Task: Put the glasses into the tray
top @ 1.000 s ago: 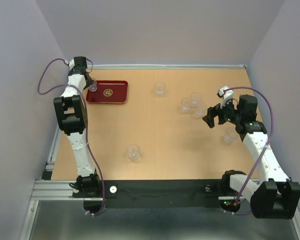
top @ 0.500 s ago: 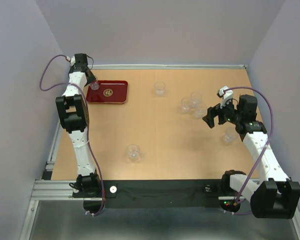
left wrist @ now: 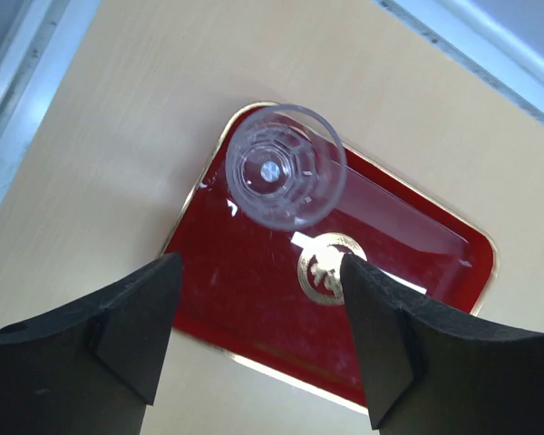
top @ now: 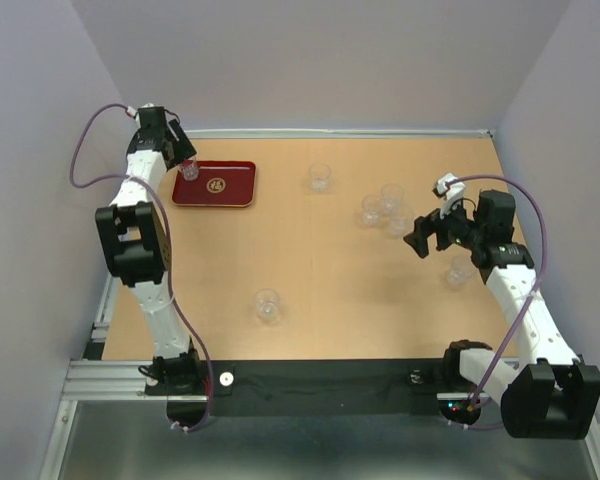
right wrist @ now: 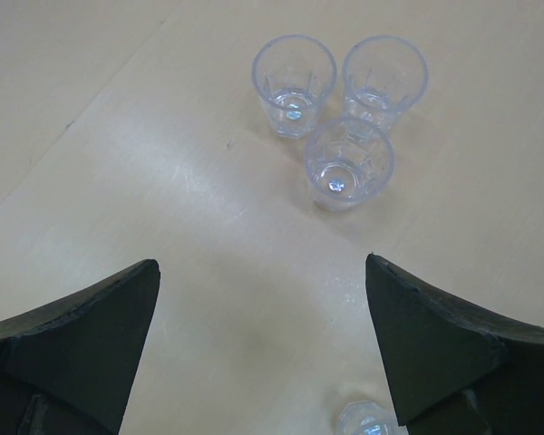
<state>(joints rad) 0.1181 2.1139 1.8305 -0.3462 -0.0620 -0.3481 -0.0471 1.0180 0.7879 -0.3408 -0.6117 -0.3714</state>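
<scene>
Drawn back now, the left gripper (left wrist: 257, 272) hangs fingers wide, having left a glass (left wrist: 286, 168) upright on the tray (left wrist: 417, 263), at its left end. The right gripper (right wrist: 261, 263), also wide, aims at three glasses (right wrist: 335, 172).

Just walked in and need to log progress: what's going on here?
Two arms are moving clear glasses into a dark red tray. One glass stands in the tray's corner, the left gripper open above it. The right gripper hovers open facing a cluster of three glasses; seven glasses in all sit on the table.
</scene>
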